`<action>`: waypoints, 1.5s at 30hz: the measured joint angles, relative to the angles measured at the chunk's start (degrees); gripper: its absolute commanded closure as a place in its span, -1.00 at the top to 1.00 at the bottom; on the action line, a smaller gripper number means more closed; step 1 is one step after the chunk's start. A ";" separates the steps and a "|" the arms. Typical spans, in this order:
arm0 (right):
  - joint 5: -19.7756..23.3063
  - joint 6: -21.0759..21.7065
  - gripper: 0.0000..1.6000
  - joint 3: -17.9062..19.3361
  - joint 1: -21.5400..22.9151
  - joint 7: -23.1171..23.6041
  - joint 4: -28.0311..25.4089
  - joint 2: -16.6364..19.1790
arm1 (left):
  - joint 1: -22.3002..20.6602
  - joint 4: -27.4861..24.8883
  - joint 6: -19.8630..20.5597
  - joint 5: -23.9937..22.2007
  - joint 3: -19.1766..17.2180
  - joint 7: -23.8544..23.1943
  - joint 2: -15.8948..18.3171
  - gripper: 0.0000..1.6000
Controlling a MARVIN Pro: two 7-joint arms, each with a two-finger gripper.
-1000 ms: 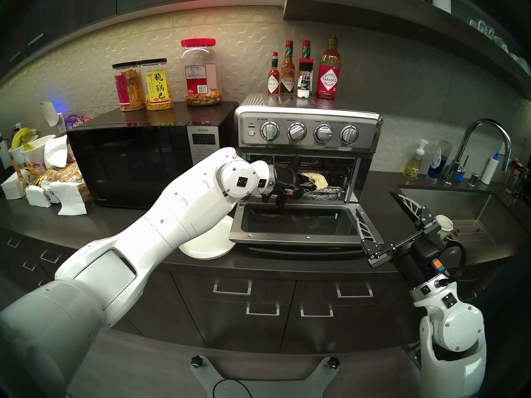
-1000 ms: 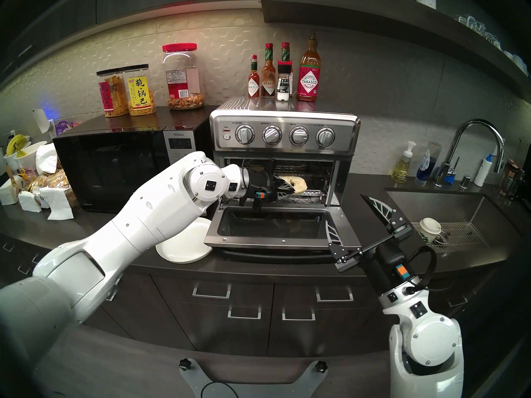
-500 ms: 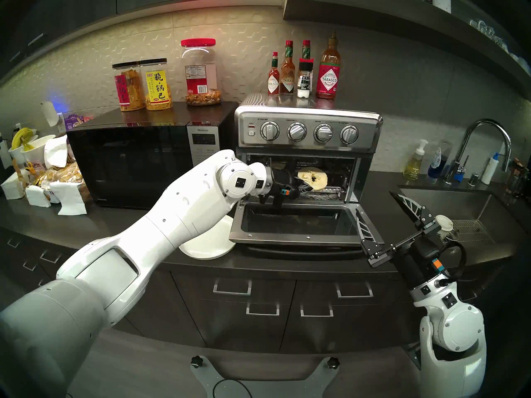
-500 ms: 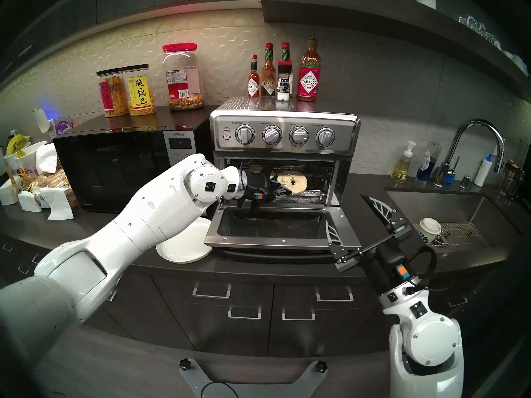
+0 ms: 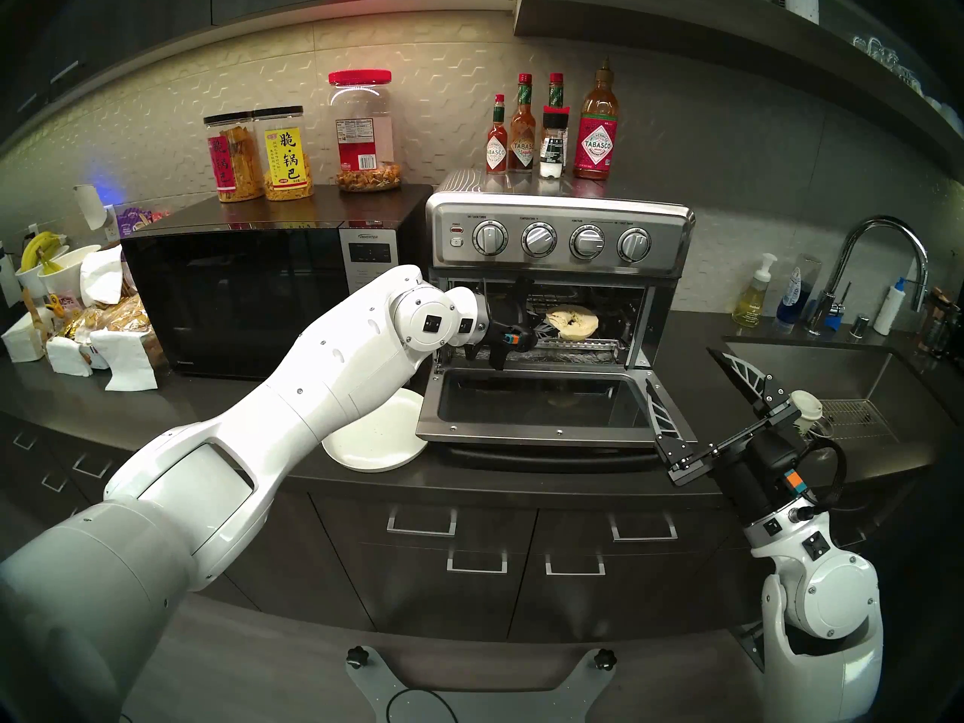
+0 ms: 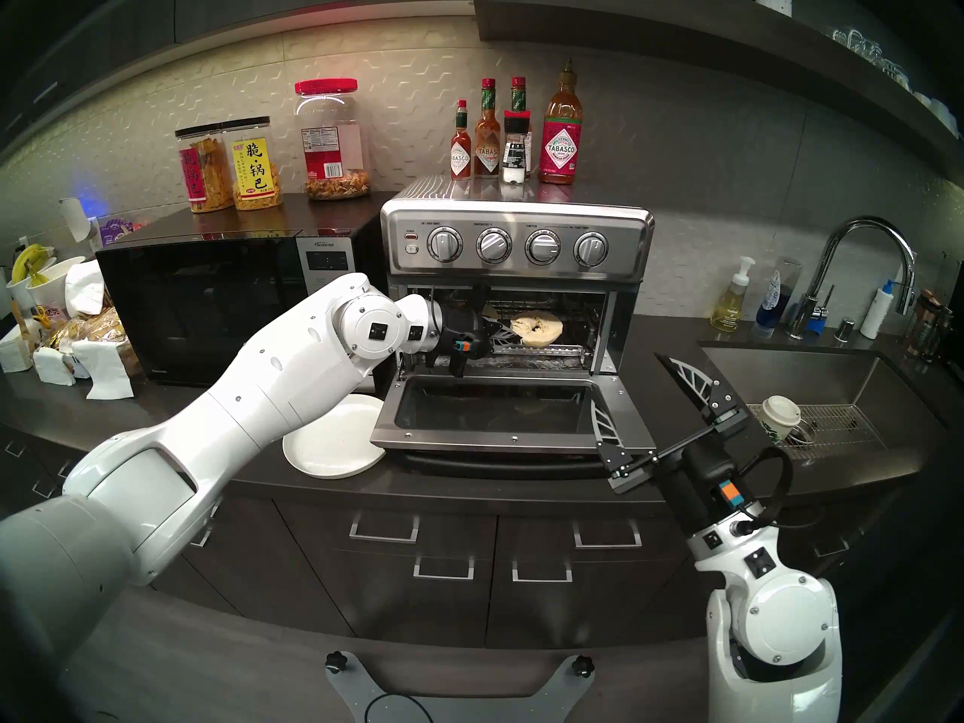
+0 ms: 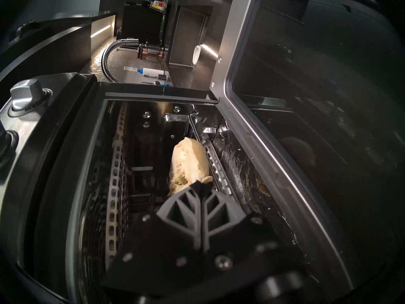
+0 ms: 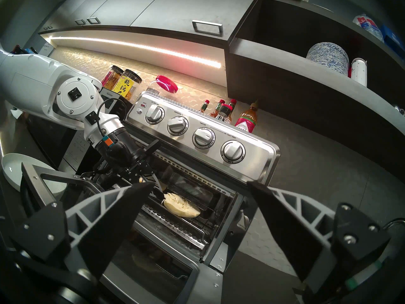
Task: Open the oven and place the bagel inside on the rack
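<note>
My right claw (image 5: pixel 714 398) hangs nearest, fingers spread wide w/ nothing between them, above the worktop (image 5: pixel 521 471) edge by the sink (image 5: pixel 814 372). A white plate (image 5: pixel 375 440) sits just left of the oven (image 5: pixel 561 231), whose glass door (image 5: pixel 537 403) lies dropped flat. My left claw (image 7: pixel 200 185) reaches into the oven's mouth, fingers pressed together, touching the near edge of a bagel (image 5: pixel 571 320) half, pale cut face up. The half is inside the cavity, tilted, far edge at the rack (image 8: pixel 175 211); can't tell if it rests on it. Foil-lined tray (image 6: pixel 532 362) below. Knob panel reads "FUNCTION" & "ON / TOAST TIMER". Left, a black microwave (image 5: pixel 245 299) marked "INVERTER". On top of the oven: sauce bottles (image 5: pixel 597 132) labelled "TABASCO". On the microwave: snack jars (image 5: pixel 284 156) w/ Chinese characters on yellow & pink labels.
</note>
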 measured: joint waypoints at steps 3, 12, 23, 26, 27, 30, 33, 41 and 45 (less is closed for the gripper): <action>0.00 0.00 1.00 0.00 0.00 0.00 0.00 0.00 | -0.29 1.13 -0.09 0.48 -0.04 0.41 -0.32 -1.00; 0.00 0.00 1.00 0.00 0.00 0.00 0.01 0.00 | -1.34 5.25 -0.95 1.77 -0.42 2.07 -1.62 -1.00; 0.00 0.00 1.00 0.00 0.01 0.00 0.01 0.00 | -0.93 4.02 -0.74 1.94 -0.77 2.58 -1.22 0.76; 0.00 0.00 1.00 0.00 0.00 0.00 0.01 0.00 | -0.60 3.10 -0.35 1.78 -0.77 2.37 -0.78 0.29; 0.00 0.00 1.00 0.00 0.00 0.00 0.01 0.00 | -0.46 2.64 -0.22 1.70 -0.77 2.21 -0.57 -0.06; 0.00 0.00 1.00 0.00 0.00 0.00 0.00 0.00 | 0.20 0.42 0.21 1.31 -0.86 1.35 0.40 -0.30; 0.00 0.00 1.00 0.00 0.00 0.00 0.00 0.00 | 0.75 -2.07 0.38 0.73 -1.17 0.43 1.40 -0.46; 0.00 0.00 1.00 0.00 0.01 0.00 0.01 0.00 | 2.70 -8.58 -0.03 -1.18 -2.45 -0.86 4.19 -0.47; -0.02 0.00 1.00 -0.01 0.02 0.00 0.03 0.00 | 4.25 -12.00 -0.68 -2.77 -3.70 -0.81 6.12 -0.47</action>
